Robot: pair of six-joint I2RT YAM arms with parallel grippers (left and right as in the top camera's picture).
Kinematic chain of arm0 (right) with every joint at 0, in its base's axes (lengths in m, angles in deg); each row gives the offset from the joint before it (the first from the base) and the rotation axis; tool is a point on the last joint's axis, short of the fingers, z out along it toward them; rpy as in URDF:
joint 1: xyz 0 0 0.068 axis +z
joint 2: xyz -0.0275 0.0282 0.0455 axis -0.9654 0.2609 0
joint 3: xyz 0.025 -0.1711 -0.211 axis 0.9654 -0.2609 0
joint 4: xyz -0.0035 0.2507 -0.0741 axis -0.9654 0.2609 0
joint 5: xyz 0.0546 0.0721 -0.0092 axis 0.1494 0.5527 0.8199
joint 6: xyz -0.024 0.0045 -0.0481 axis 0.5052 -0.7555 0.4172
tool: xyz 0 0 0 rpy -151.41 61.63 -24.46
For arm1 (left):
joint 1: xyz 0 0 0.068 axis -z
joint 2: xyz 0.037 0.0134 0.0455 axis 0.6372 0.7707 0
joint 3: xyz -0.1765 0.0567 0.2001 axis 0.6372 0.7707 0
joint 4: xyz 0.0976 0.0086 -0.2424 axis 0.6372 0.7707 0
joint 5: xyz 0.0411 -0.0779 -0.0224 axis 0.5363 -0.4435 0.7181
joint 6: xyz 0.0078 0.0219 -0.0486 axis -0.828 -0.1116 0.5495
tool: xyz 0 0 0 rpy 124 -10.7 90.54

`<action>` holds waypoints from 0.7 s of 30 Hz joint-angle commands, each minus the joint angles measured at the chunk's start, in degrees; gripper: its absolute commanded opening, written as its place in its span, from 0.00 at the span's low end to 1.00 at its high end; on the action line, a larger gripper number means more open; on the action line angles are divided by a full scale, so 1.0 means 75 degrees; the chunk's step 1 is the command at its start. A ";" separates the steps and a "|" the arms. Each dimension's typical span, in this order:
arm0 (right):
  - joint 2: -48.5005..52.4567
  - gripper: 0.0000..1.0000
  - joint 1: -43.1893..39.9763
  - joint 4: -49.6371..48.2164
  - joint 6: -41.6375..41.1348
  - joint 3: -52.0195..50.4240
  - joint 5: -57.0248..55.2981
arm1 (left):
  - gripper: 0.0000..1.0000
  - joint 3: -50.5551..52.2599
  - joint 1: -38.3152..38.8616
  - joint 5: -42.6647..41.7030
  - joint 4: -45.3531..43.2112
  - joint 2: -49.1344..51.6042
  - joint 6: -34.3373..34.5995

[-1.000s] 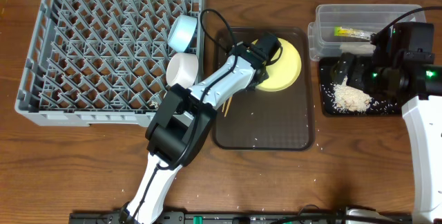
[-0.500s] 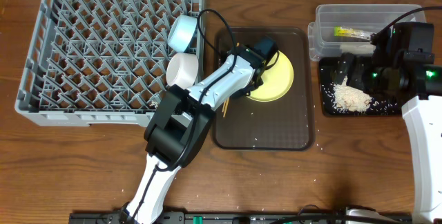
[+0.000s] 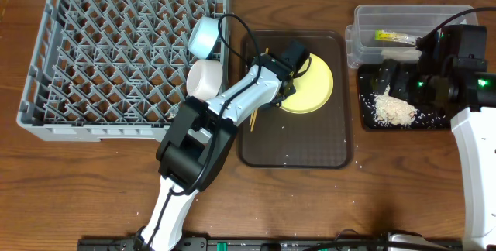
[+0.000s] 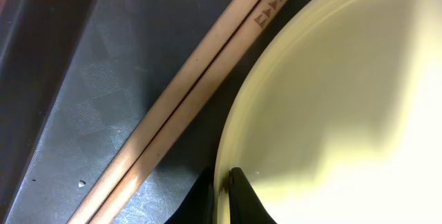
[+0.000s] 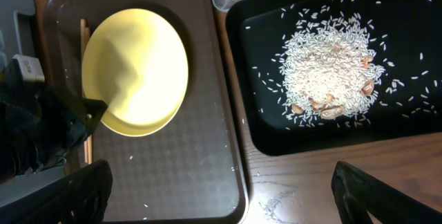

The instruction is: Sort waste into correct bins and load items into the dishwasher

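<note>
Overhead and wrist views of the sorting station. The left pincer (image 3: 291, 63) reaches across the brown tray (image 3: 310, 149) and is closed on the left rim of the yellow plate (image 3: 311, 87). In the left wrist view its two dark fingertips (image 4: 242, 191) stand narrowly apart, one on each side of the plate's edge. The plate lies within the upper half of the brown tray. Whether its gripped edge is raised off the tray cannot be told. The wooden chopsticks (image 4: 181, 105) lie side by side on the tray floor, just beside the plate's left rim, running diagonally.

The right pincer (image 5: 221, 172) hangs over the left end of the black tray (image 3: 367, 121) with its fingers spread wide and gripping nothing. The black tray holds a heap of white rice (image 5: 330, 72) with loose grains scattered around it. Behind it, the clear tub (image 3: 363, 17) contains the yellow-green packet (image 3: 394, 35) lying on a white paper wrapper (image 3: 403, 42).

The grey dish rack (image 3: 116, 57) occupies the counter's (image 3: 85, 193) left side. The light-blue bowl (image 3: 204, 37) and the white bowl (image 3: 204, 79) stand on edge at its right wall, the blue one behind the white.
</note>
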 commanded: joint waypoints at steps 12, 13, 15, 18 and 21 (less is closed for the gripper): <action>0.0035 0.99 -0.0050 0.0009 -0.0073 0.0076 -0.0015 | 0.07 0.0504 -0.0070 0.0143 0.0160 -0.1317 -0.1856; 0.0035 0.99 -0.0050 0.0009 -0.0073 0.0076 -0.0015 | 0.07 0.0504 -0.0093 0.0140 0.0172 -0.1445 -0.1941; 0.0035 0.99 -0.0050 0.0009 -0.0073 0.0076 -0.0015 | 0.07 0.0504 -0.0146 0.0140 0.0239 -0.1690 -0.2031; 0.0035 0.99 -0.0050 0.0009 -0.0073 0.0076 -0.0015 | 0.07 0.0504 -0.0204 0.0140 0.0329 -0.1961 -0.2060; 0.0035 0.99 -0.0050 0.0009 -0.0073 0.0076 -0.0015 | 0.07 0.0504 -0.0271 0.0114 0.0326 -0.2247 -0.2291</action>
